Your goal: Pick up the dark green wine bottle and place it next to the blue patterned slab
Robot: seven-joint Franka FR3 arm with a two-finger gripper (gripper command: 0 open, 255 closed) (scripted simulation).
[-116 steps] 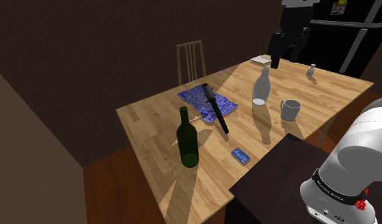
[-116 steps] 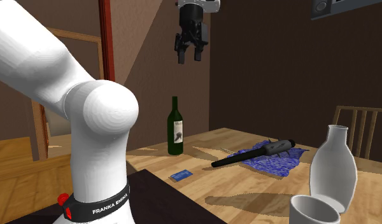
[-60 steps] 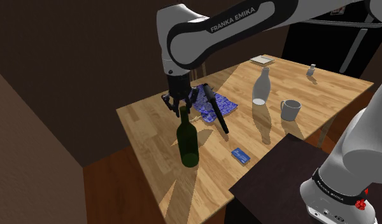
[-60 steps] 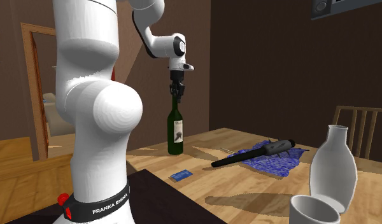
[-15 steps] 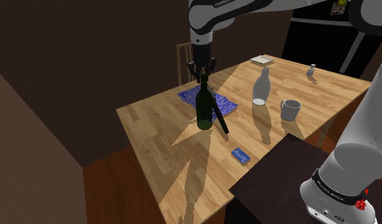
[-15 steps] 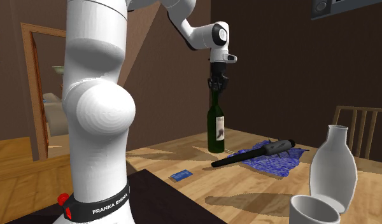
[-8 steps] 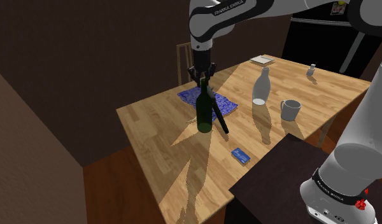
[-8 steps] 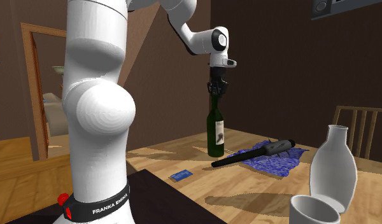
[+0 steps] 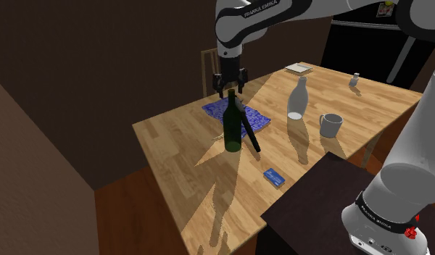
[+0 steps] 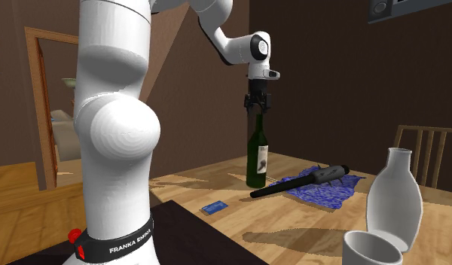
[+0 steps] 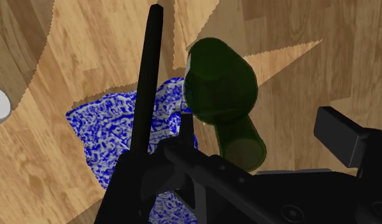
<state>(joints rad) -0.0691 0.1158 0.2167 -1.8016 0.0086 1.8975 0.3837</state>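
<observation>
A light wooden table (image 9: 172,145) is carrying everything, and the white arm (image 9: 281,18) is reaching across it from the shoulder view's two o'clock. A slatted wooden chair (image 9: 217,65) is standing at the table's far edge, at twelve o'clock from the bottle.

The dark green glass wine bottle (image 9: 232,127) is standing upright on the table, at six o'clock of the blue patterned slab (image 9: 261,119) in the shoulder view and just beside it. I cannot tell whether base and slab are touching. A long black rod (image 9: 253,138) is lying across the slab, passing close by the bottle at its three o'clock. A white bottle-shaped vase (image 9: 298,98), a white mug (image 9: 330,124) and a small blue card (image 9: 273,176) are sitting well apart from these, toward three and four o'clock.

The black gripper (image 9: 230,88) is hanging straight over the bottle's mouth. The wrist view is adding what the side views leave unclear: the fingers (image 11: 338,130) are standing spread, with the green neck between them and untouched on both sides. The second exterior view is adding a pale label (image 10: 261,156) on the bottle's body.

Against half a second ago, the fingers are no longer closing on the neck and the hand is sitting slightly higher. The bottle is keeping its place by the slab.
</observation>
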